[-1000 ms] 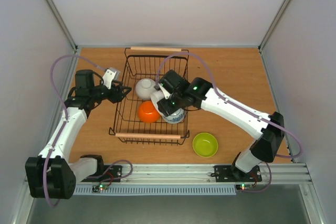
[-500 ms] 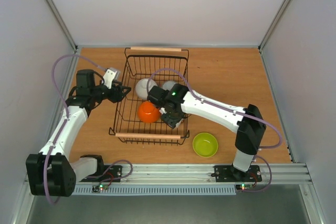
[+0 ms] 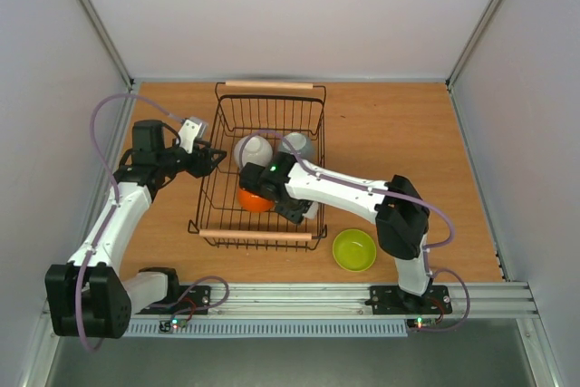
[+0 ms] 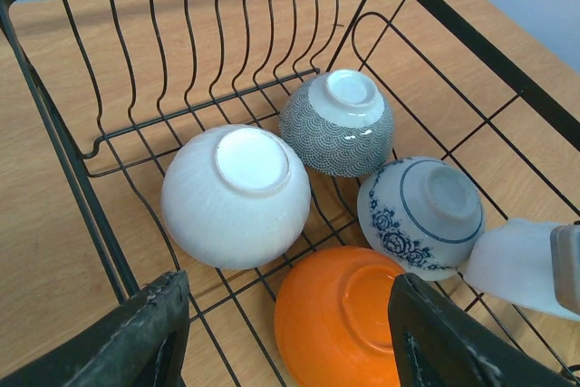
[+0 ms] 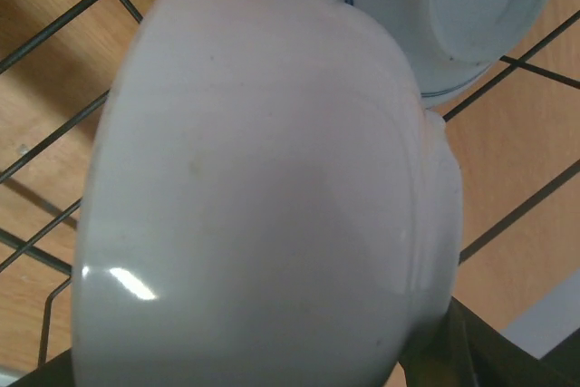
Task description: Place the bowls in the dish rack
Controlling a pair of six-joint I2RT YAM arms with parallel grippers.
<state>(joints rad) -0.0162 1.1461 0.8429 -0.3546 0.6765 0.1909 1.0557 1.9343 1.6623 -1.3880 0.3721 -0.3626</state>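
Note:
The black wire dish rack (image 3: 220, 124) stands mid-table and also shows in the left wrist view (image 4: 54, 124). In it, upside down, lie a white bowl (image 4: 237, 195), a grey patterned bowl (image 4: 337, 124), a blue-flowered bowl (image 4: 421, 215) and an orange bowl (image 4: 349, 324). My right gripper (image 3: 292, 208) is low inside the rack, shut on another white bowl (image 5: 263, 197), right next to the blue-flowered bowl (image 5: 471, 6). One of its fingers (image 5: 489, 351) shows at the bowl's edge. My left gripper (image 3: 213, 159) is open and empty over the rack's left rim. A lime green bowl (image 3: 354, 249) sits upright on the table.
The rack has wooden bar handles at its far end (image 3: 267, 85) and near end (image 3: 263, 236). The green bowl lies just right of the near handle. White walls close in the wooden table (image 3: 399, 133) on three sides.
My right arm has moved lower inside the rack with the white bowl, uncovering the grey bowl. The left arm has not moved.

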